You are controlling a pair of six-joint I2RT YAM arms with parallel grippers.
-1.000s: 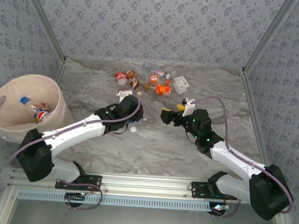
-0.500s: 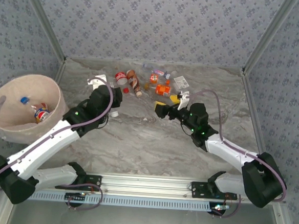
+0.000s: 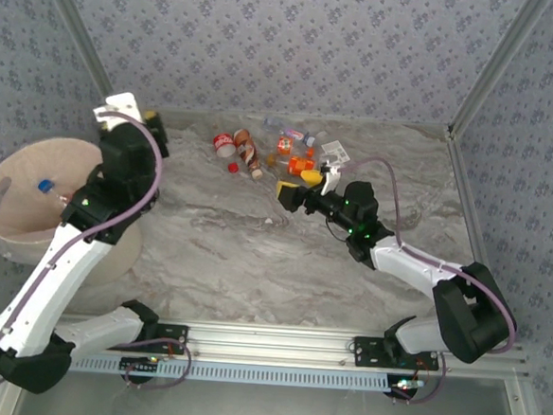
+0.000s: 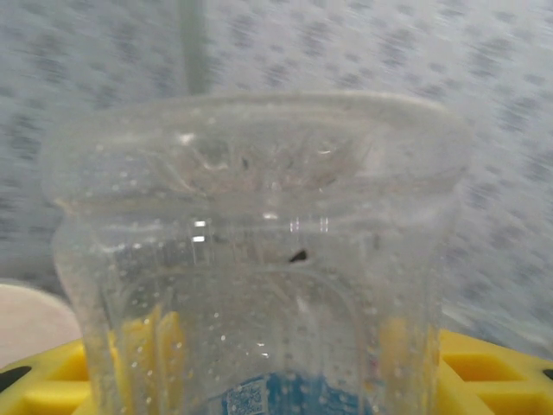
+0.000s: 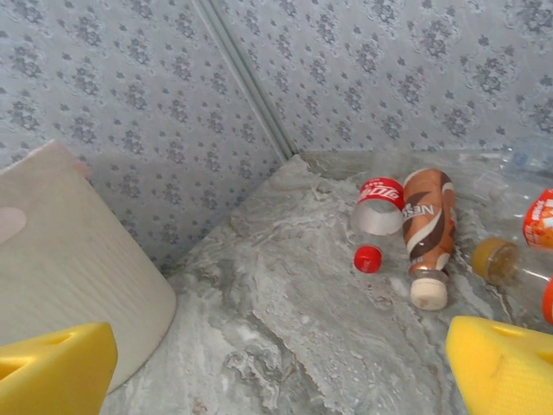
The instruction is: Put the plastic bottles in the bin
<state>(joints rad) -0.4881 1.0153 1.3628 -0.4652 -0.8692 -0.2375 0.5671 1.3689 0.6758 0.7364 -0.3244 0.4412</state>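
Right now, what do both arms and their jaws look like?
Both alike: the left arm and right arm have white links, black joints and black bases. A mauve-grey cable loops loosely along each. The jaws carry yellow wedge-shaped pads, with a white block at each wrist. Small green lights sit on the black housings.
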